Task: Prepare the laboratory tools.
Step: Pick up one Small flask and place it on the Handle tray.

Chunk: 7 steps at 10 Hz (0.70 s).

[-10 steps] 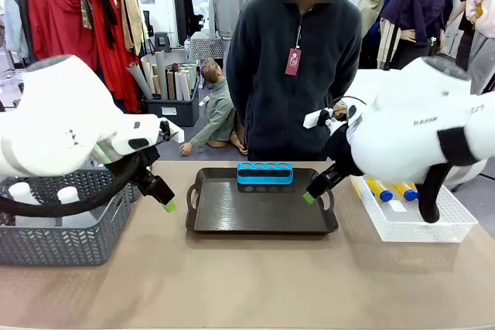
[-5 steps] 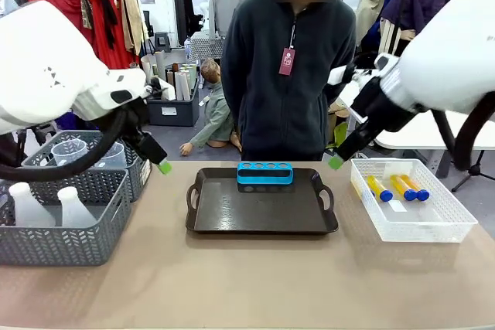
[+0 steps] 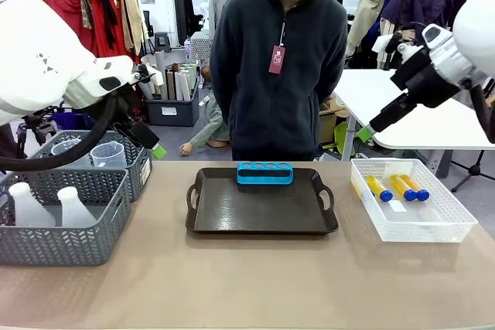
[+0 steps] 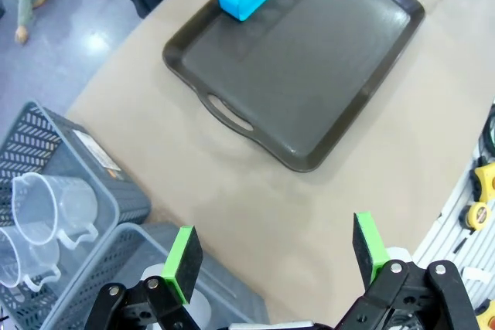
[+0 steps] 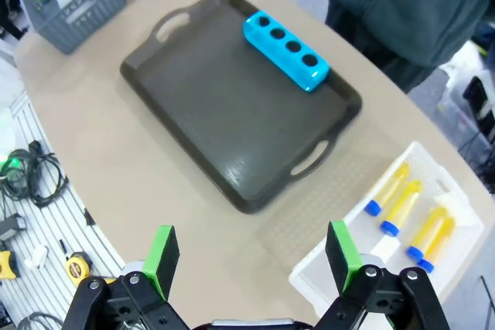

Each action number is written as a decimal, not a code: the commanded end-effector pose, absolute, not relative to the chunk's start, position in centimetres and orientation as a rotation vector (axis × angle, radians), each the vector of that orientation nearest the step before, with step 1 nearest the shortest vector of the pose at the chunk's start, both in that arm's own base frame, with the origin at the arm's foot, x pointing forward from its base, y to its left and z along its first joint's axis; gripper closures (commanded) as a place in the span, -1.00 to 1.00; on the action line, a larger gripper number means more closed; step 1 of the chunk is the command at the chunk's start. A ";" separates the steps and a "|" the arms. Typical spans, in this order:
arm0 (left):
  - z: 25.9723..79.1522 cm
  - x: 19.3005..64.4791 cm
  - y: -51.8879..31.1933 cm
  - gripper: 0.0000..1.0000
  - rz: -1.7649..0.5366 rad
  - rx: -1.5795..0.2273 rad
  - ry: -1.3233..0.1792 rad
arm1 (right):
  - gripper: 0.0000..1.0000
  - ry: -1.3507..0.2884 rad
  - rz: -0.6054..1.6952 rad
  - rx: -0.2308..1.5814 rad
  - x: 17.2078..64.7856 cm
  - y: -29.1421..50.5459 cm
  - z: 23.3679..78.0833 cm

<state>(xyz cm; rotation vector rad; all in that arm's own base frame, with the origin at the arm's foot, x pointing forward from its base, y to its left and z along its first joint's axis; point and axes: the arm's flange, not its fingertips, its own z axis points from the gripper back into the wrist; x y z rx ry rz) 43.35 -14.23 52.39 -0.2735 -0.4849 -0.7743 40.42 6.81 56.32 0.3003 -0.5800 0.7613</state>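
Note:
A blue rack (image 3: 264, 173) with empty holes stands at the far edge of the dark tray (image 3: 203, 226). Amber tubes with blue caps (image 3: 399, 188) lie in a white basket (image 3: 456, 229) at the right. Two white flasks (image 3: 69, 206) stand in the near grey basket (image 3: 54, 245), and clear handled beakers (image 3: 108, 154) sit in the grey basket behind it. My left gripper (image 3: 158, 150) hangs high over the grey baskets, open and holding nothing (image 4: 276, 246). High above the white basket, my right gripper (image 3: 364, 134) is also open and holds nothing (image 5: 251, 255).
A person in a dark fleece stands at the far side behind the tray, arms back. From the right wrist I see the rack (image 5: 286, 52), tray (image 5: 147, 75) and tubes (image 5: 401, 206) below. The left wrist view takes in the beakers (image 4: 46, 206).
Both arms have risen and drawn outward from the tray: the left gripper up and left, the right gripper up and right. The baskets have come into plain sight.

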 end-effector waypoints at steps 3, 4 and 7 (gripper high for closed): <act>52.2 43.2 -14.4 -1.00 -0.781 -0.280 -0.470 | -1.00 -0.569 0.779 0.297 40.2 7.5 56.0; 52.2 43.2 -14.4 -1.00 -0.781 -0.280 -0.470 | -1.00 -0.569 0.779 0.297 40.2 7.5 56.0; 54.0 43.0 -14.7 -1.00 -0.827 -0.340 -0.486 | -1.00 -0.626 0.894 0.429 40.0 7.6 57.3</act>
